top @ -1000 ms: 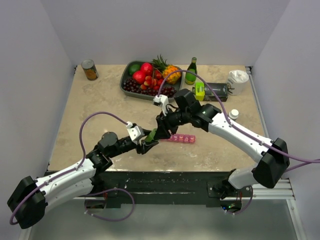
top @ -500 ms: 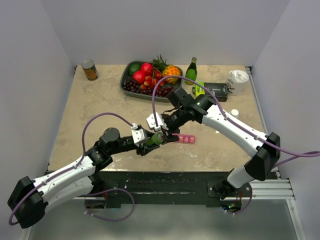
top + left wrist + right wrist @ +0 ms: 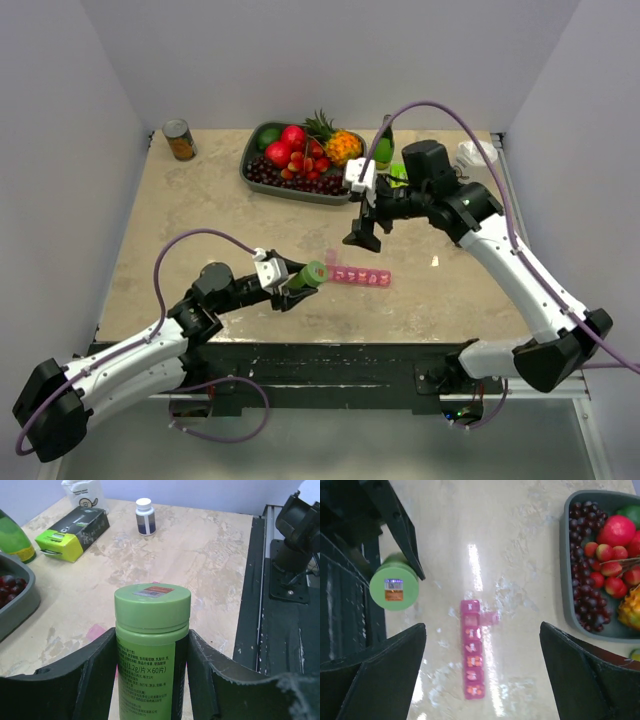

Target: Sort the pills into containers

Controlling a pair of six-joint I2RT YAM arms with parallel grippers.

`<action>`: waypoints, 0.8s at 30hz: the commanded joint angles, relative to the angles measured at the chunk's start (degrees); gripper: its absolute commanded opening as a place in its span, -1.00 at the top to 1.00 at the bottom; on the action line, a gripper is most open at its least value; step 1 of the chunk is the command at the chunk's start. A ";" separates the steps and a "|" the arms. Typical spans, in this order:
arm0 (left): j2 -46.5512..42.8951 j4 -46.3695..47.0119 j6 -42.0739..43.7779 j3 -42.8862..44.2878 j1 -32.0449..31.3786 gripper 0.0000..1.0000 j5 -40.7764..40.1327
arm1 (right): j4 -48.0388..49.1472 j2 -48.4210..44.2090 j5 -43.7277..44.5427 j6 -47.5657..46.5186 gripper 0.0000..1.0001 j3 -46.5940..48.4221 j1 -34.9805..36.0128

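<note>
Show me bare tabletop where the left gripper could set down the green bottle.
Widest bare stretch of the tan tabletop: left side, between the orange tin can, the grey fruit tray and the left arm. A smaller patch lies right of the translucent pink pill organizer. The back right is crowded.

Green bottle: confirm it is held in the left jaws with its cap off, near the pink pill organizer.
Wrong on the cap. The green bottle is held in the left jaws with its cap on, near the pink pill organizer. The left wrist view shows the cap seated on the bottle's top.
</note>
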 commanded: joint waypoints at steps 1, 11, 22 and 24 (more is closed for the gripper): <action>-1.22 7.58 -1.97 -0.55 -0.27 1.00 -3.70 | 9.57 -0.64 -7.78 21.65 -0.96 -5.24 -2.33; -0.18 14.53 -8.57 -3.80 -0.27 1.00 -14.69 | 27.31 0.06 -4.75 49.30 -0.98 -16.58 0.55; 2.99 13.39 -6.81 -1.87 -0.36 1.00 -17.32 | 24.94 2.09 7.96 62.78 -0.98 -15.36 5.22; 3.78 13.04 -6.55 -1.08 -0.36 1.00 -17.50 | 24.94 2.26 8.32 63.13 -0.98 -15.44 5.58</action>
